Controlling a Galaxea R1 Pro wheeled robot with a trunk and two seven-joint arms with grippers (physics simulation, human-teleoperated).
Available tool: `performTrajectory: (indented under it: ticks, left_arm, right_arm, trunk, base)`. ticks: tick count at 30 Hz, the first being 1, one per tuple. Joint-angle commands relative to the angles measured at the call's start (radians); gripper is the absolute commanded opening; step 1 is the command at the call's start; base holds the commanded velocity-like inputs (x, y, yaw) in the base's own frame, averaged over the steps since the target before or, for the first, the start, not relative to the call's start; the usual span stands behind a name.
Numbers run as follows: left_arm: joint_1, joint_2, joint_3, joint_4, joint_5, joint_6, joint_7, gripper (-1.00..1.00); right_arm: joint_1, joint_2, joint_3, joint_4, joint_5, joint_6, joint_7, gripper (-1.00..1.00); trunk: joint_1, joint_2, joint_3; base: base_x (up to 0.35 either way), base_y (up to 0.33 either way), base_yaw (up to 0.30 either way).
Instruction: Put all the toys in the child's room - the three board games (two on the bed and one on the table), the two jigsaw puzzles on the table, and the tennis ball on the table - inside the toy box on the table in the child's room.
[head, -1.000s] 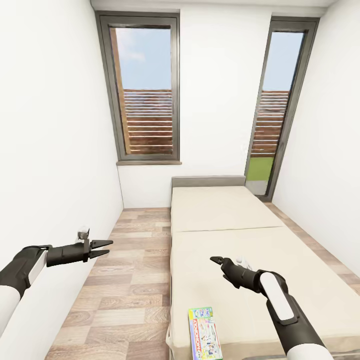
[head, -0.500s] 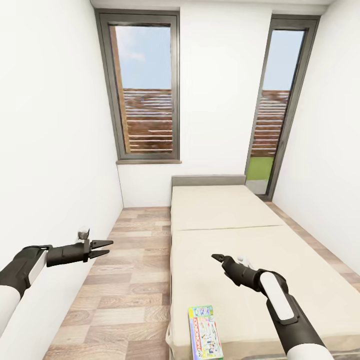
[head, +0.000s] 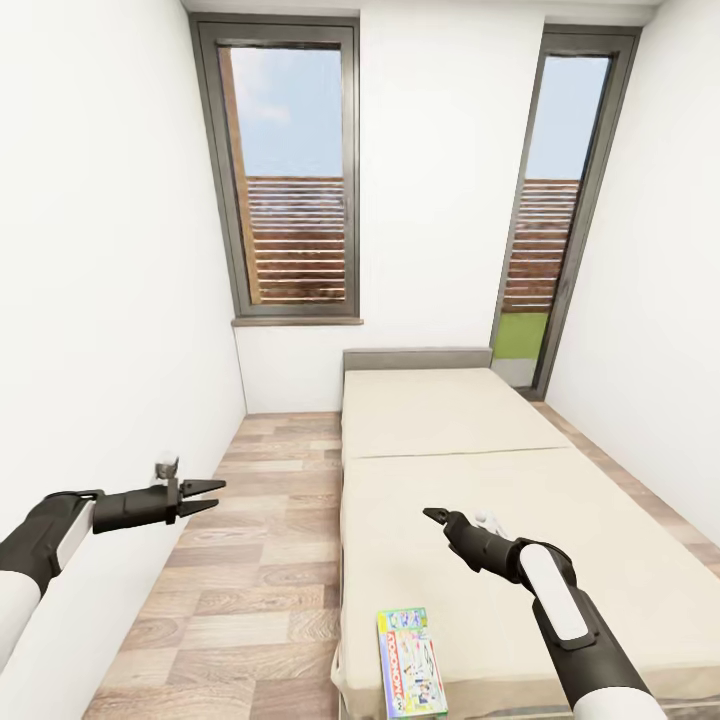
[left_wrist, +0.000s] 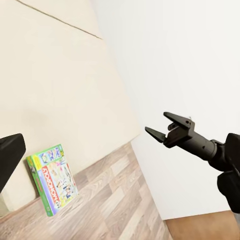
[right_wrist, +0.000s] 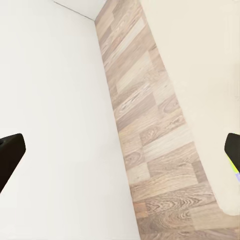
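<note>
Head view: looking down a narrow white-walled room with a wood-plank floor (head: 250, 560) and two tall grey-framed windows (head: 290, 180) in the far wall. Lying along the right side, the bed (head: 470, 480), beige-sheeted with a low grey headboard. Resting flat on the bed's near left corner, close to the mattress edge, one board game (head: 410, 665), a colourful cartoon-covered box. Reaching out over the floor beside the left wall, the left gripper (head: 207, 496), fingers parted wide, holding nothing. Hovering above the bed, nearer the mattress's left half, the right gripper (head: 437, 519), pointing toward the left wall, well beyond the board game; fingers too foreshortened here for telling how far apart.

Left wrist view: looking across to the bed's beige sheet (left_wrist: 55, 90), with the board game (left_wrist: 53, 178) at the mattress corner beside the plank floor. Showing against the white wall, the right gripper (left_wrist: 161, 126), its two dark fingers spread apart with nothing between them.

Right wrist view: looking along the plank floor (right_wrist: 150, 135) running between the white wall and the bed's edge. Framing the scene at both sides, dark fingertips (right_wrist: 10, 152) set wide apart, gripping nothing.
</note>
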Motion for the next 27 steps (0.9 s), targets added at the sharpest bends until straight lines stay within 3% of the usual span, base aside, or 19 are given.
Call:
performTrajectory:
  ticks: [1,16,27]
  left_arm:
    - [-0.001,0.001,0.001,0.0,0.003,0.011,-0.003,1.0]
    - [-0.001,0.01,0.004,-0.005,0.004,0.033,-0.011,1.0]
    - [-0.001,0.007,-0.004,-0.009,0.003,0.038,-0.01,1.0]
  right_arm:
    - [-0.001,0.0,-0.001,-0.001,-0.011,0.004,-0.009,1.0]
    - [-0.001,-0.001,-0.002,0.004,-0.011,0.004,-0.008,1.0]
    - [-0.001,-0.001,-0.004,0.005,-0.011,0.004,-0.008,1.0]
  trunk:
    - [0.0,-0.001,-0.001]
    - [0.0,-0.001,-0.001]
    - [0.042,-0.078,-0.036]
  base:
    - [0.0,0.0,0.0]
    - [0.0,0.0,0.0]
    - [-0.027,0.0,0.0]
